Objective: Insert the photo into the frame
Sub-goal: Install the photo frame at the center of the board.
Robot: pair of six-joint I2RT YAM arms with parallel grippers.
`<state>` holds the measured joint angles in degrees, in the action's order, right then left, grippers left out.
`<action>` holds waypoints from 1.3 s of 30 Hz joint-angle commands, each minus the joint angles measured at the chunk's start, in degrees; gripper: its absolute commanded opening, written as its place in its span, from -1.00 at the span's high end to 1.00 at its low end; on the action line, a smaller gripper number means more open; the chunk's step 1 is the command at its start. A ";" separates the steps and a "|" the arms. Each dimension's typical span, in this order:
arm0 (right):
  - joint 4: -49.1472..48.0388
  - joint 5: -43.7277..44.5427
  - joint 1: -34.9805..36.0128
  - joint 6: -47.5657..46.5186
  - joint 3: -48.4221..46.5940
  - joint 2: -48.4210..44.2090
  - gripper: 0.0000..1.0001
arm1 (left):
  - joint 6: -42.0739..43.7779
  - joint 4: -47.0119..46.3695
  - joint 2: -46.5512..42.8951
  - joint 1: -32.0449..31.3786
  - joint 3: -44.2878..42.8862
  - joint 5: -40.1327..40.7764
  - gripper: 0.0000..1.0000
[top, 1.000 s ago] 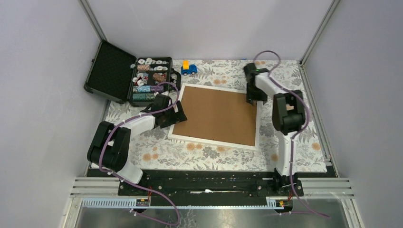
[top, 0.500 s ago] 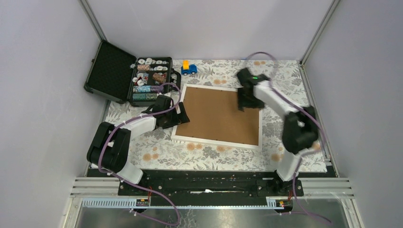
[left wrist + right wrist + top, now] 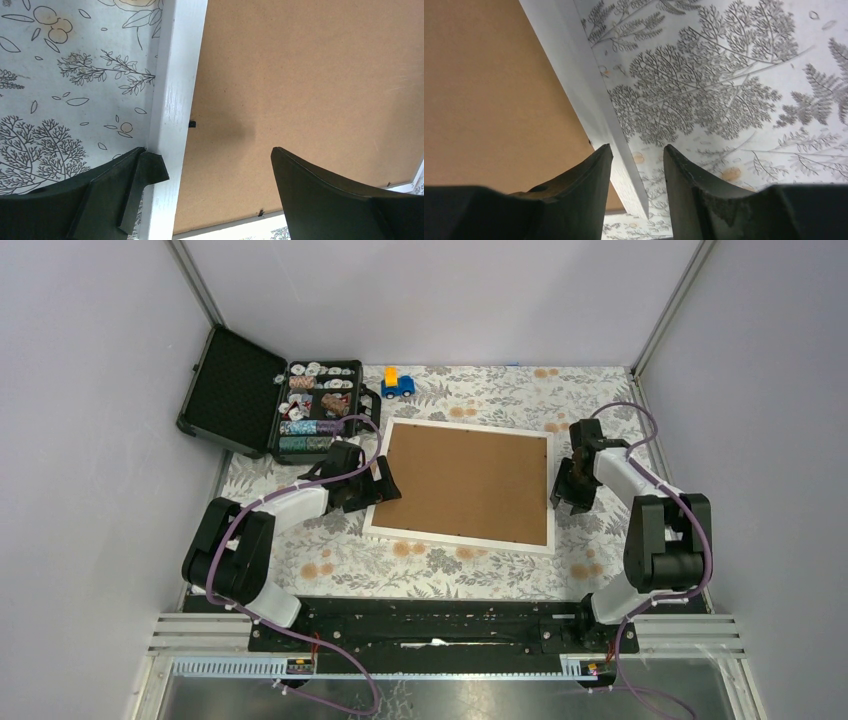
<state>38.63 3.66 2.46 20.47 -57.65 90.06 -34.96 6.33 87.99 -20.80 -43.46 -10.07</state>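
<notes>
The frame (image 3: 460, 485) lies face down mid-table, its brown back up inside thin white moulding. The photo is not visible in any view. My left gripper (image 3: 376, 486) is open at the frame's left edge; in the left wrist view (image 3: 212, 157) one finger rests against the outside of the white moulding (image 3: 175, 90) and the other hangs over the brown back. My right gripper (image 3: 566, 490) is at the frame's right edge; in the right wrist view (image 3: 636, 150) its jaws stand narrowly apart astride the white moulding (image 3: 574, 65), not clamped on it.
An open black case (image 3: 300, 405) of chips and small parts stands at the back left, near the frame's far left corner. A small blue and orange toy car (image 3: 397, 383) sits behind the frame. A floral cloth (image 3: 480, 570) covers the table.
My right arm has swung from the frame's far right corner, over the brown back, down to the middle of its right edge. The frame has shifted slightly. The left arm has moved slightly to the right with it.
</notes>
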 commanded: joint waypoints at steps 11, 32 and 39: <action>-7.07 -7.23 0.30 -1.04 2.57 4.32 0.11 | -0.56 -0.78 -1.13 -0.79 0.13 -3.47 -0.97; -5.87 -1.67 -1.87 0.10 3.50 -2.14 0.05 | -0.64 -1.00 -0.62 -0.79 0.42 -3.56 -0.97; -6.58 -5.01 -1.55 -0.64 5.21 -0.62 0.10 | -0.64 -0.93 -0.71 -0.82 0.42 -3.56 -0.97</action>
<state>31.35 0.86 0.64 20.62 -53.84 90.15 -34.96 6.35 87.96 -21.06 -43.46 -11.22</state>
